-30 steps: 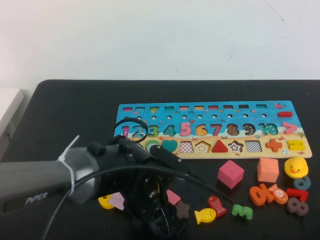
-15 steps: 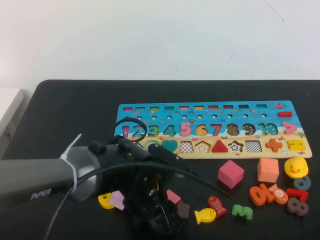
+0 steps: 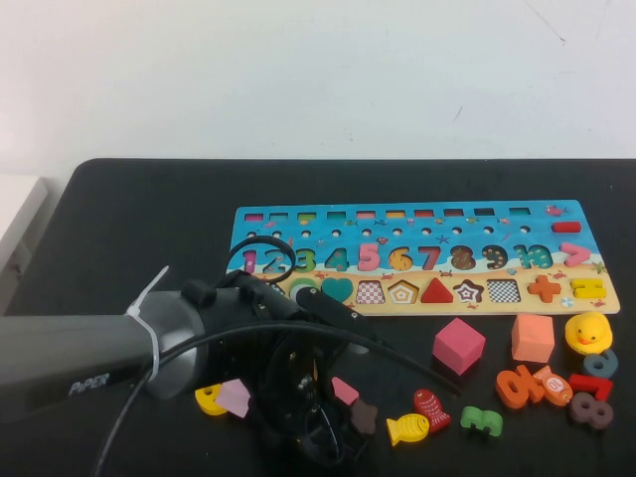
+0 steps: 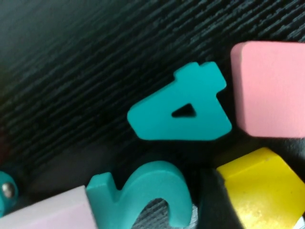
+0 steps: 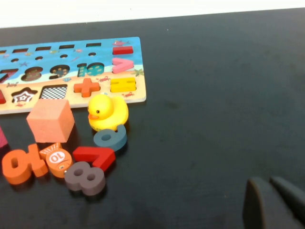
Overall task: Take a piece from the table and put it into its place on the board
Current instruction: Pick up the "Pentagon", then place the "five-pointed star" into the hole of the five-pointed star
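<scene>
Creeping slightly right at lower left of frame, left hand (image 3: 308,437) hovers over teal 4 (image 4: 183,112) on bench (image 3: 149,219), fingers unreadable, nothing gripped; right hand (image 5: 274,202) parked lower right, nearly together; board (image 3: 417,256) waits.

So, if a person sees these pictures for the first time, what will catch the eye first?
First the big grey left arm, filling the near left of the table, its left claw low over scattered pieces, where a teal number 4 lies. Then the bright puzzle board behind it, and the yellow duck by its right end. The right claw waits off to the right, above bare table.
</scene>
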Motion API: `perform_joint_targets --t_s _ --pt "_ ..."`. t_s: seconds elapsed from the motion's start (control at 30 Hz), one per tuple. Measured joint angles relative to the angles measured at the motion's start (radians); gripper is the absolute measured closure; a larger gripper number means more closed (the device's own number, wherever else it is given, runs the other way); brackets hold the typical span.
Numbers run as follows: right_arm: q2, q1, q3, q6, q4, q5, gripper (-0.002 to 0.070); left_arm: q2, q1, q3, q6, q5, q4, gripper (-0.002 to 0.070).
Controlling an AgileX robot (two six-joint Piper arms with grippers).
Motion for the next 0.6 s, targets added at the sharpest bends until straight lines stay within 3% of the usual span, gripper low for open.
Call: perform_joint_targets --t_s 0.07,0.4,0.6 --pt "0.0 0.0 0.0 0.0 0.0 0.0 0.0657 0.0 0.0 0.0 0.0 0.0 0.01 0.0356" --pt "0.0 0.0 0.0 0.0 0.0 0.0 0.0657 -0.138 0.001 -0.011 0.004 0.073 0.097 0.0356" --pt "0.0 0.0 0.0 0.0 0.0 0.0 0.0658 -0.131 0.012 -0.188 0.08 0.166 0.143 0.0356"
